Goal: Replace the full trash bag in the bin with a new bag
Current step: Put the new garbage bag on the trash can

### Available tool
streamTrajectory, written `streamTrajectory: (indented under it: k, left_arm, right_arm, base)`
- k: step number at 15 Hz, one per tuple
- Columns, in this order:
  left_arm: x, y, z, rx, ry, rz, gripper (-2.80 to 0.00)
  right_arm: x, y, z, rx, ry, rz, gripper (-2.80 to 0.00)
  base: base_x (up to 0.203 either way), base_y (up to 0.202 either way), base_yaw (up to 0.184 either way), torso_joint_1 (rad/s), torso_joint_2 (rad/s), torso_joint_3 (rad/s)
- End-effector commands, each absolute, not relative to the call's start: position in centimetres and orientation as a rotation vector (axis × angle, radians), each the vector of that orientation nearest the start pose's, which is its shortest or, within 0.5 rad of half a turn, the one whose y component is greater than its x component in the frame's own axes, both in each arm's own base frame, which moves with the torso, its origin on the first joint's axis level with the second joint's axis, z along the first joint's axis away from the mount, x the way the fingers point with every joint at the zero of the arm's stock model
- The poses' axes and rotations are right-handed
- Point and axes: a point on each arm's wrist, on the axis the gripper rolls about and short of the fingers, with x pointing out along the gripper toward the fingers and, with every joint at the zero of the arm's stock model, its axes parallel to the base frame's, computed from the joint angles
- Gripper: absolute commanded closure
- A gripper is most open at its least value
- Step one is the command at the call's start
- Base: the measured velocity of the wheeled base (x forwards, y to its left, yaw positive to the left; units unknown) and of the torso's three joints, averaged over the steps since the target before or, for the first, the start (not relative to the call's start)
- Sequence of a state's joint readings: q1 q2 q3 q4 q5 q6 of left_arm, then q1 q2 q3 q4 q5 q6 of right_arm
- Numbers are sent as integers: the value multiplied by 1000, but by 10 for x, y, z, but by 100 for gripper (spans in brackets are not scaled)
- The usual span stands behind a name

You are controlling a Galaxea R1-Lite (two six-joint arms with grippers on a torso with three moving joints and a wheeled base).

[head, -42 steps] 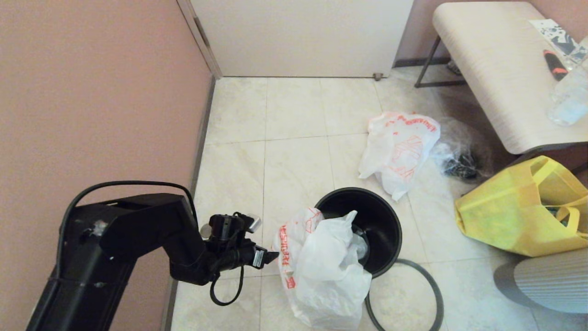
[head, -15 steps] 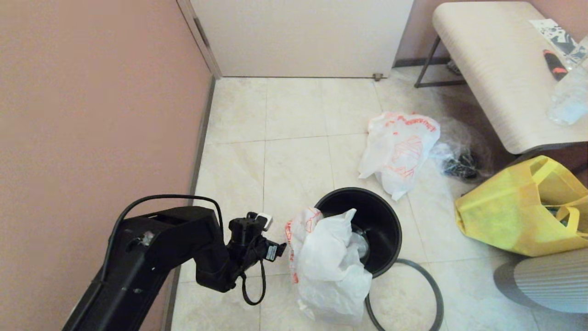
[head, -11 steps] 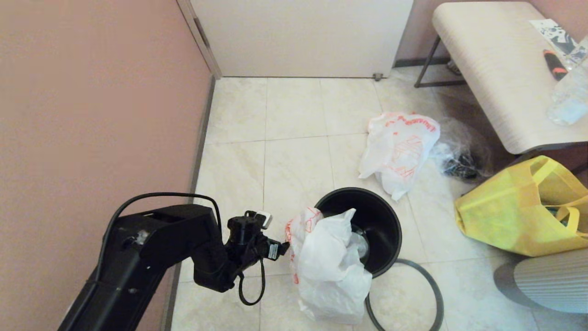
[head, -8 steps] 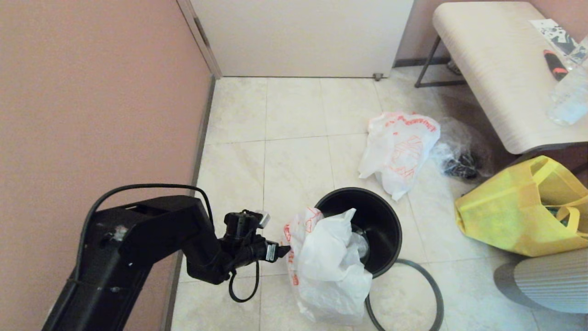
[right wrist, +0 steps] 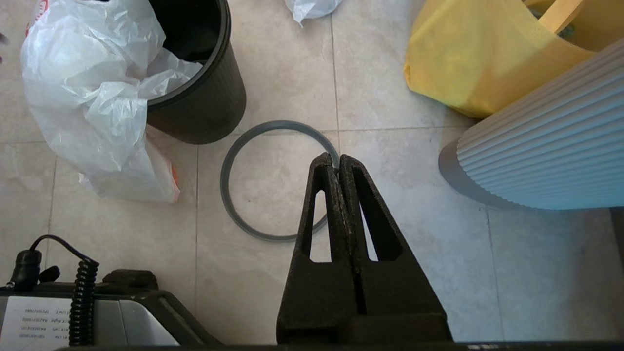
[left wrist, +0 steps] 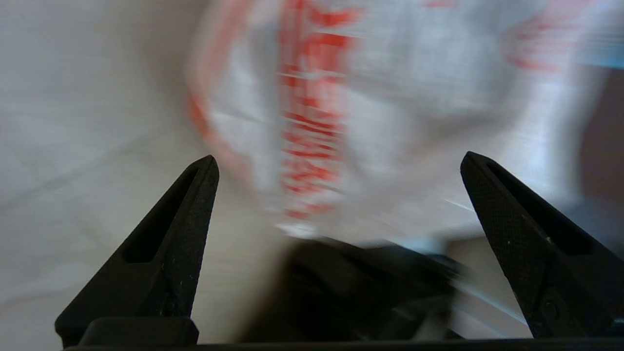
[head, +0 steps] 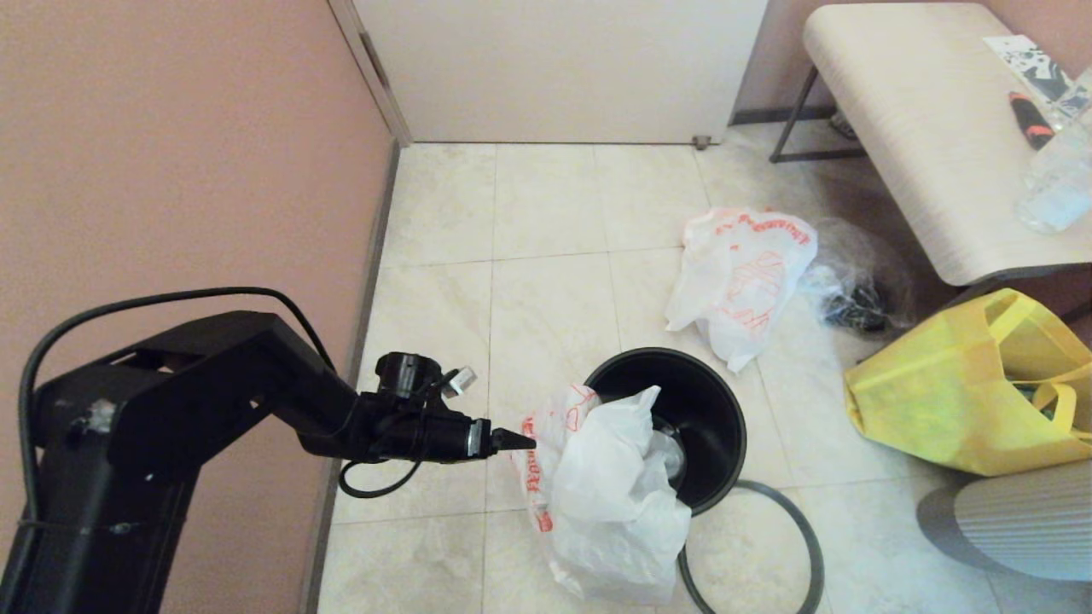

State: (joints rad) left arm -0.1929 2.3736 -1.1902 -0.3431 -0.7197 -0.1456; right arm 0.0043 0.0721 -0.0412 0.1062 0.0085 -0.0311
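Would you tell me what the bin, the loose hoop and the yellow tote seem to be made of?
The bin: apparently black plastic, with a ribbed outer wall.
The hoop: a thin matte grey ring, probably plastic.
The yellow tote: seemingly soft fabric, since it slumps and creases; the weave cannot be told.

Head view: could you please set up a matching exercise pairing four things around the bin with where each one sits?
Things:
1. new bag
2. dark-grey hoop
3. yellow tote
4. full trash bag

Places:
A. on the floor beyond the bin, beside the clear bag
B. flat on the floor by the bin's base, on the robot's side
C. draped over the bin's rim and down its outside
D. on the floor to the right of the bin

Pairs: 1-A, 2-B, 3-D, 4-C
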Motion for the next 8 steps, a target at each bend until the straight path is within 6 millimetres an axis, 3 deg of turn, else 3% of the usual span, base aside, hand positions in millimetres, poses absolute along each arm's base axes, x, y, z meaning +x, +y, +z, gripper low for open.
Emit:
streamTrajectory:
  k: [1,4,8]
  left_arm:
    - [415,-87,9,-372,901,-786,-280]
    - [419,-98,-9,-317,926,-728,-280]
    - [421,-100,-26,-216,803,-739,-280]
  right_arm:
    - [-20,0,78,-32,149,16,0]
    - [-20,0,78,-32,143,16,0]
    - [-23,0,77,-26,108,15,0]
  base:
    - [0,0,0,0,0,0]
    - [0,0,0,0,0,0]
    - [0,0,0,0,0,0]
